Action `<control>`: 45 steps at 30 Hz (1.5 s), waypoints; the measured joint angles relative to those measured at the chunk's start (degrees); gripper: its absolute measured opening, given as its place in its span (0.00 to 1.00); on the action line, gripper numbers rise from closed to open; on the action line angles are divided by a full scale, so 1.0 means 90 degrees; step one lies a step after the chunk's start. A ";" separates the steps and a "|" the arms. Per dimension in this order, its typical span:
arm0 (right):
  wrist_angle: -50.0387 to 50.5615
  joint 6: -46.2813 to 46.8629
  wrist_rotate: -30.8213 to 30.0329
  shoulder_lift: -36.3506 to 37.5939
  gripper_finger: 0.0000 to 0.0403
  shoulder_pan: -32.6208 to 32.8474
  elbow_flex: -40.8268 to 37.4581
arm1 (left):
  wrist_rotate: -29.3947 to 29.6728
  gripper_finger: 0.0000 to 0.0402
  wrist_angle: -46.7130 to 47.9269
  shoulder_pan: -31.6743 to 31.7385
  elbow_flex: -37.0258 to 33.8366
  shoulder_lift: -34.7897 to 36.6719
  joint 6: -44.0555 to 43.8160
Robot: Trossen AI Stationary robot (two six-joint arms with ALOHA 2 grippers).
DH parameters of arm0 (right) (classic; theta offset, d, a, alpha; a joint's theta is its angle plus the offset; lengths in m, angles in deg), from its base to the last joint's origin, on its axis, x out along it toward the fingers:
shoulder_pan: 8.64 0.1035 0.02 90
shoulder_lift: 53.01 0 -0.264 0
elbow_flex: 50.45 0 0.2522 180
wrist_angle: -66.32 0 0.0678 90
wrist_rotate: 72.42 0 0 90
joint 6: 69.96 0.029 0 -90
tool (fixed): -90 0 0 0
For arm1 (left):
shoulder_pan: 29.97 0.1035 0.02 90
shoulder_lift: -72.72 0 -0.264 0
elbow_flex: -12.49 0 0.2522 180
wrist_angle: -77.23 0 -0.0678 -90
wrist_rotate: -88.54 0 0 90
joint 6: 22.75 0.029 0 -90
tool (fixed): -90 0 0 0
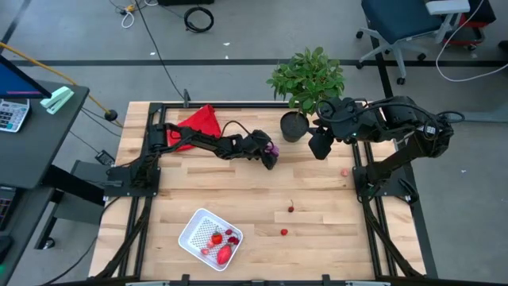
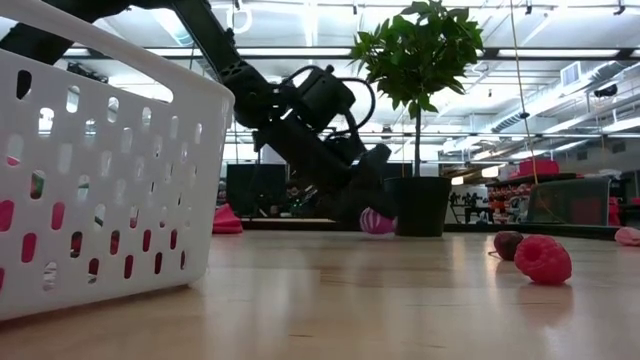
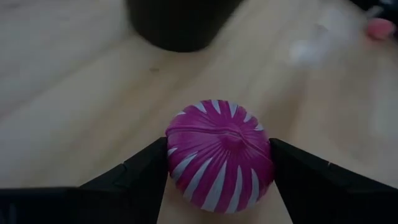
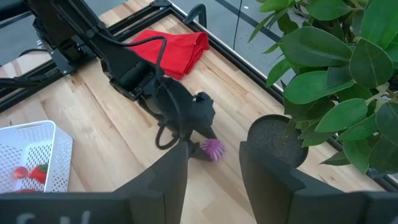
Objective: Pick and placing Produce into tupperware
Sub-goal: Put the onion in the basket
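Note:
The purple ball (image 3: 219,157), spiky with white stripes, sits between the fingers of my left gripper (image 1: 272,152) near the table's far middle, beside the black plant pot (image 1: 293,125). The white mesh tupperware (image 1: 210,237) stands at the near left with red fruit pieces (image 1: 221,245) inside. Loose red pieces lie on the wood: a cherry (image 1: 291,209), a raspberry (image 1: 284,232) and a pink piece (image 1: 344,171). My right gripper (image 4: 214,171) hangs open above the table by the plant pot, touching nothing. My left gripper pinches the purple ball between its two fingers, one on each side (image 3: 177,163) at its widest part. The fingers (image 2: 355,195) come slanting down from the table's left. The ball (image 2: 377,221) sits low at the tabletop; whether it rests on the wood I cannot tell.
A red cloth (image 1: 200,123) lies at the far left under the left arm. The leafy potted plant (image 1: 308,79) stands at the far edge between the two grippers. Bare wood (image 1: 238,187) stretches between the ball and the tupperware.

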 joint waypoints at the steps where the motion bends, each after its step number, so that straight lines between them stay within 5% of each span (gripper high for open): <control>1: 0.0001 0.0002 0.0000 0.0000 0.38 0.0000 0.0000 | -0.0116 0.65 -0.0022 -0.0029 0.0000 0.0016 -0.0002; 10: 0.0059 0.0000 0.0000 0.0000 0.38 0.0000 -0.0002 | -0.1719 0.66 0.0210 -0.0225 0.0000 0.0853 0.0005; 18: 0.0109 -0.0001 0.0000 0.0000 0.38 0.0000 -0.0002 | -0.3740 0.64 0.2110 -0.0294 0.0000 0.2147 0.0205; 32: 0.0193 -0.0132 -0.0001 0.0000 0.38 0.0000 -0.0002 | -0.3991 0.66 0.6216 -0.1641 0.0000 0.3879 -0.0034; 41: 0.0226 -0.0112 -0.0001 0.0000 0.38 0.0000 -0.0002 | -0.3917 0.64 0.7411 -0.2809 -0.0005 0.3895 -0.2173; 45: 0.0228 -0.0115 -0.0002 0.0000 0.38 0.0000 -0.0002 | -0.3347 0.67 0.7384 -0.3338 -0.0006 0.3839 -0.3044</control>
